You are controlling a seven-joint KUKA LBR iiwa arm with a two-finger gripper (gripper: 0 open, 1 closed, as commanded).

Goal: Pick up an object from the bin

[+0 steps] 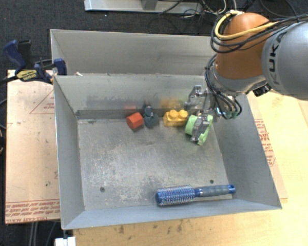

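Note:
My gripper (199, 130) hangs over the back right part of the bin. Its fingers are open, the front one over a small light green thing (193, 124). Right beside it on the left lies a yellow toy block (174, 117). Further left along the back wall are a small dark grey piece (151, 118) and a red-orange block (135, 121).
A blue hairbrush (194, 193) lies along the front wall, its bristled head pointing left. The arm with its orange cover and cables reaches in from the upper right. The bin's sloped walls close in on all sides.

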